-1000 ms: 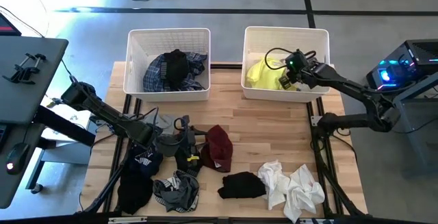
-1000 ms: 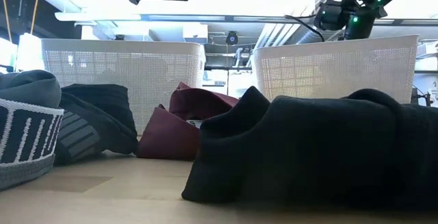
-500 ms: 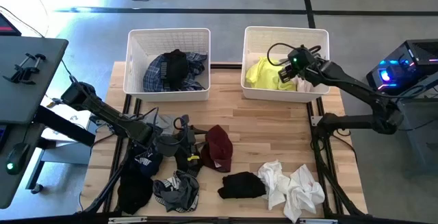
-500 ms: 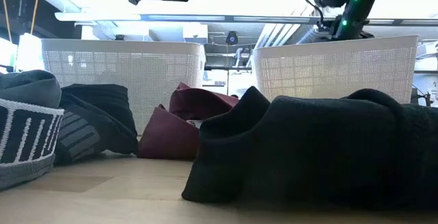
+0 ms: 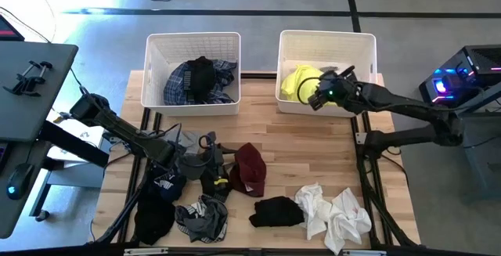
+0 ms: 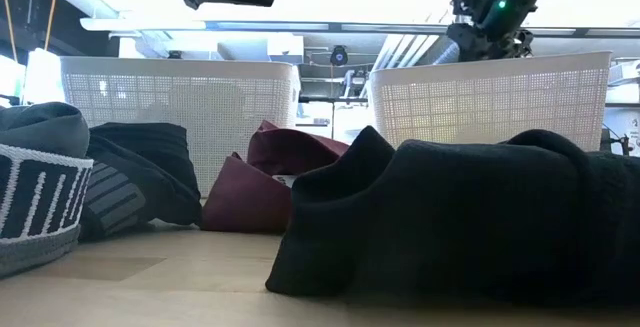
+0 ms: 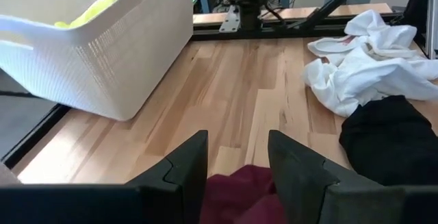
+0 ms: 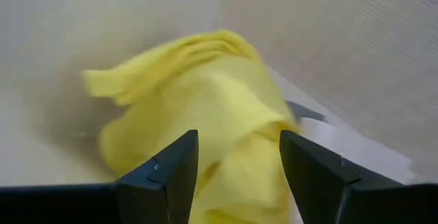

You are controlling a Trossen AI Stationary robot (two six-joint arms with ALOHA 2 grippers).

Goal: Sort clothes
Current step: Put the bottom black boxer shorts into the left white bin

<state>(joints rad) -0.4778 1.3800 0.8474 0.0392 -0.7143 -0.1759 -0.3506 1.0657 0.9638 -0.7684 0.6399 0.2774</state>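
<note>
My right gripper (image 5: 316, 96) hangs open and empty over the right white bin (image 5: 368, 52), just above a neon yellow garment (image 8: 198, 94) that lies on the bin's floor. My left gripper (image 5: 210, 153) is open and empty, held high over the clothes pile, with a maroon garment (image 7: 239, 190) below its fingers. On the table lie the maroon piece (image 5: 250, 168), a black piece (image 5: 278, 210), white pieces (image 5: 337, 213), a grey piece (image 5: 202, 217) and a dark piece (image 5: 156, 205). A blue plaid piece (image 5: 182, 85) and a black one (image 5: 202, 72) lie in the left bin (image 5: 153, 68).
The two bins stand side by side along the table's far edge. Bare wood (image 5: 313, 142) lies between the bins and the clothes. In the low view a black garment (image 6: 470, 227) fills the foreground, and both grippers show above the bins' rims.
My right gripper has gone over the right bin toward the table's left and near edges, rising as it went, and has turned. It now points at the yellow garment.
</note>
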